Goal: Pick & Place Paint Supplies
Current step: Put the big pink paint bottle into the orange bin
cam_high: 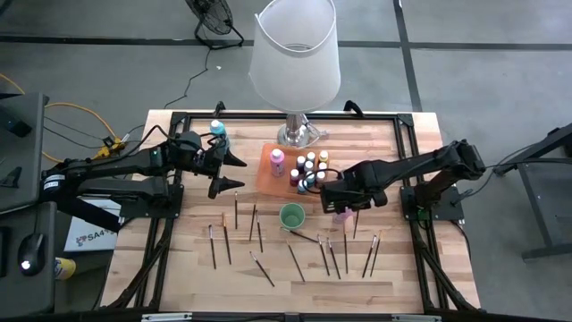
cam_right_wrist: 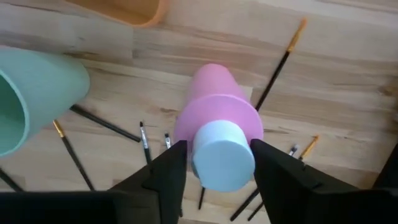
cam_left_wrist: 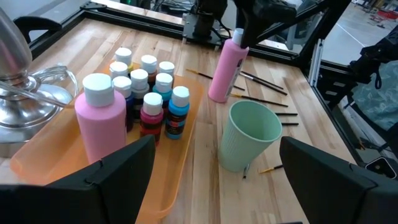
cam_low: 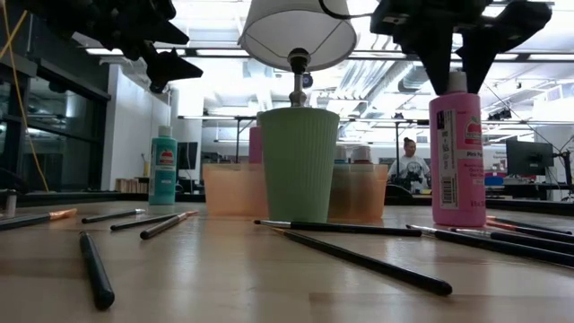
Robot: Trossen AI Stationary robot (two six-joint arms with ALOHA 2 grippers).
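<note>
A tall pink bottle (cam_high: 342,213) (cam_low: 457,161) with a white cap stands upright on its base on the wooden table, right of a green cup (cam_high: 291,216). My right gripper (cam_right_wrist: 221,155) hangs over it, pointing down, closing on its cap. An orange tray (cam_left_wrist: 180,180) holds several small paint bottles (cam_left_wrist: 152,93) and a second pink bottle (cam_left_wrist: 99,118). A teal bottle (cam_high: 218,134) stands at the far left. Thin brushes (cam_high: 268,250) lie scattered on the near half. My left gripper (cam_high: 234,174) waits open above the table, left of the tray. My right gripper is closing on the pink bottle's white cap (cam_right_wrist: 224,152) with its two fingers, one on each side. The fingers (cam_low: 453,76) come from above, pointing down. The bottle stands upright with its base on the table.
A big lamp (cam_high: 295,54) with a white shade stands at the far middle, its metal base (cam_left_wrist: 25,87) beside the tray. Brushes (cam_right_wrist: 273,74) lie around the pink bottle's foot. A black frame (cam_high: 411,134) runs along the table's edges.
</note>
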